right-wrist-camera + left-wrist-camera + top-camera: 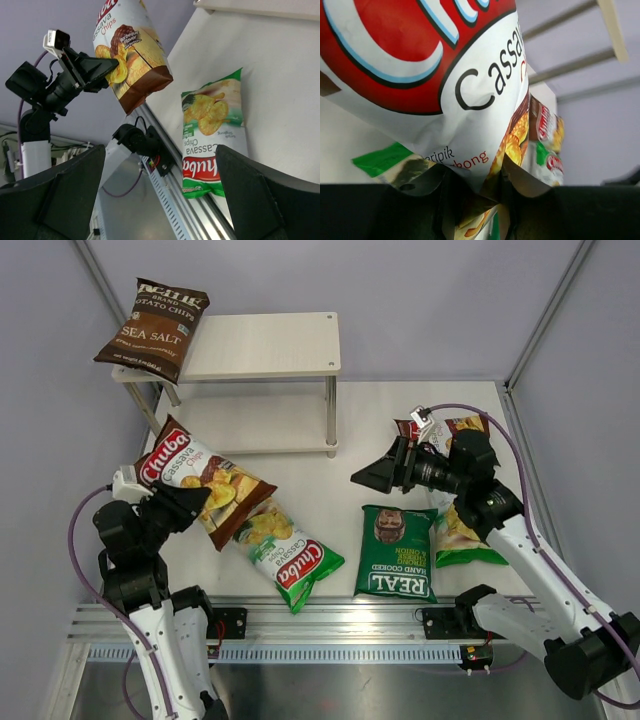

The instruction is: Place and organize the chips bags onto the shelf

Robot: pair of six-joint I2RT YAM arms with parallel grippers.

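Chips bag (190,475), the glossy brown-and-white Chuba cassava one, hangs tilted above the white table (330,515), clamped by the left gripper (203,502), near the cream two-tier shelf (265,345) (dark Sea Salt bag (150,330) atop); the right gripper (362,478) hovers, fingers spread wide.

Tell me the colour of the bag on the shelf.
Dark brown Sea Salt bag, clearest in top external view.

The left gripper (102,67) is holding up a brown Chuba bag (131,50); a green bag (212,132) is lying on the table (280,60).
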